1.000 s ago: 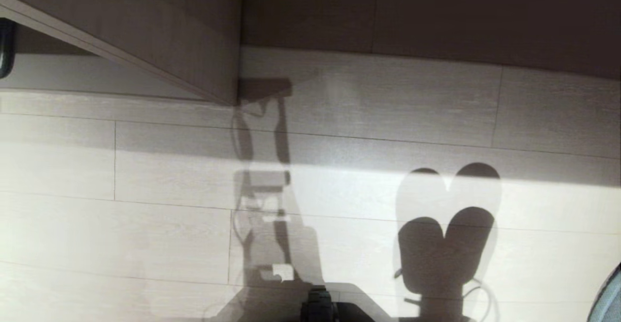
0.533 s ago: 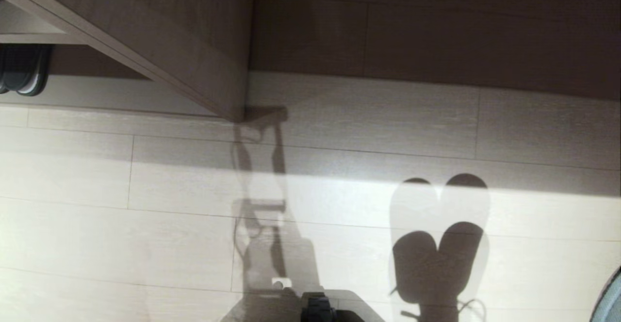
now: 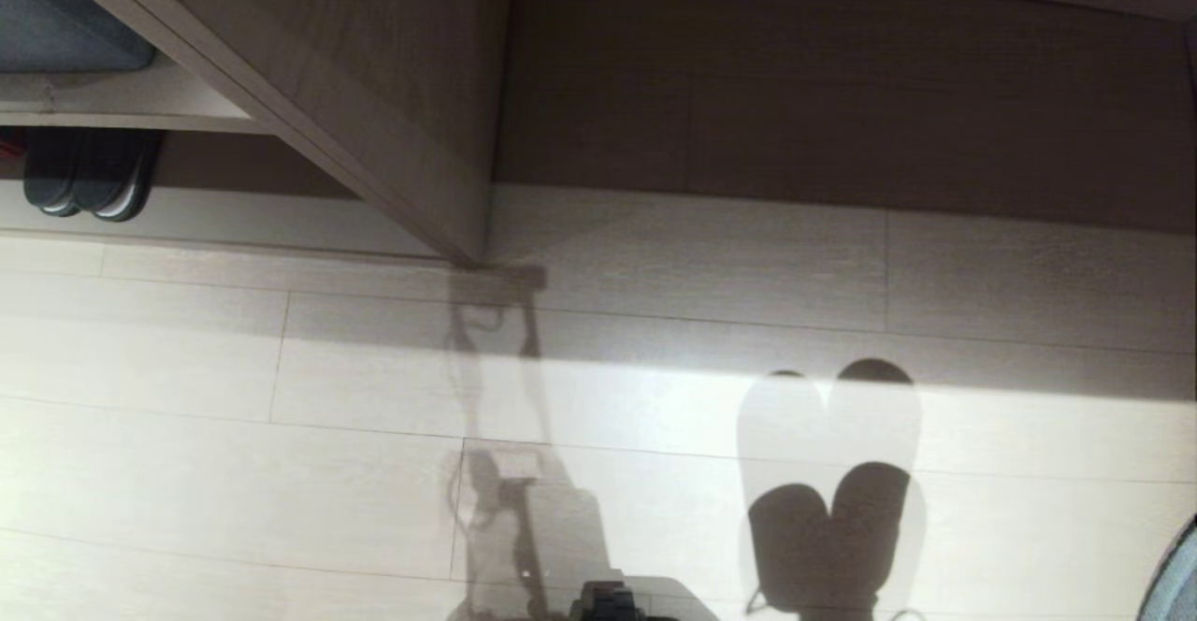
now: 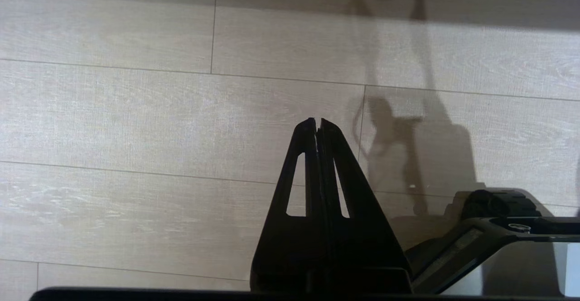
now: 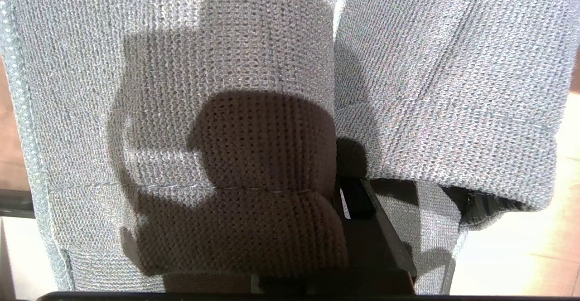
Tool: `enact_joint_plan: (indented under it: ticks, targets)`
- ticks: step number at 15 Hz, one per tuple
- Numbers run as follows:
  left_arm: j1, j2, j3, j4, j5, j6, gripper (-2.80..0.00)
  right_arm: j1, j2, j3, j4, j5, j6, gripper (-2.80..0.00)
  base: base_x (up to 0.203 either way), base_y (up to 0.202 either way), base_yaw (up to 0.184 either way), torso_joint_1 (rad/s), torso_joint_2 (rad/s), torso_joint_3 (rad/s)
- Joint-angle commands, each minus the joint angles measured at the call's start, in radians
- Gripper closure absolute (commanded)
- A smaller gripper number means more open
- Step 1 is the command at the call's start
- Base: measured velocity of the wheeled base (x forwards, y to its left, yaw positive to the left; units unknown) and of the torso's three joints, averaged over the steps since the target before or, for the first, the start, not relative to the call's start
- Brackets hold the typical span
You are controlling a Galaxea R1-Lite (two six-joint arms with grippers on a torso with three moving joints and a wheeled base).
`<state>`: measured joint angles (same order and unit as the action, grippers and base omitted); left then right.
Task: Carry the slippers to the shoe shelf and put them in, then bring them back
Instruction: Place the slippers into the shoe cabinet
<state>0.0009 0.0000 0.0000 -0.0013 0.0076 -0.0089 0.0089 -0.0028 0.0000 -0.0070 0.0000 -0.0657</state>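
**Slippers held up close at the right wrist, shelf at upper left**

The pale plank floor (image 3: 655, 256) fills the head view. The shoe shelf (image 3: 374, 107) takes its upper left (a dark pair (image 3: 89, 172) sits beneath its board). The slippers (image 5: 226, 88) fill the right wrist view, clamped in the right gripper (image 5: 358, 201). The left gripper (image 4: 318, 126) hangs over the floor, fingers pressed together, empty.

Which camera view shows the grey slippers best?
The right wrist view: the slippers fill it, with the knitted fabric plain to see. The head view shows only their shadow on the floor and a sliver of one at the lower right edge. The left wrist view shows none of them.
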Motion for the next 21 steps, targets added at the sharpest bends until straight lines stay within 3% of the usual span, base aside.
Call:
enact_joint_plan:
  ticks: [1, 21]
  targets:
    - [-0.001, 0.002, -0.002, 0.0, 0.0, 0.001, 0.0, 0.0, 0.003, 0.0, -0.001, 0.0, 0.0, 0.0, 0.0, 0.0, 0.0, 0.002, 0.01, 0.203]
    - [-0.001, 0.002, -0.003, 0.001, 0.0, 0.004, 0.0, 0.0, 0.003, 0.0, 0.001, -0.003, 0.014, 0.0, 0.0, 0.0, 0.0, 0.003, 0.0, 0.201]
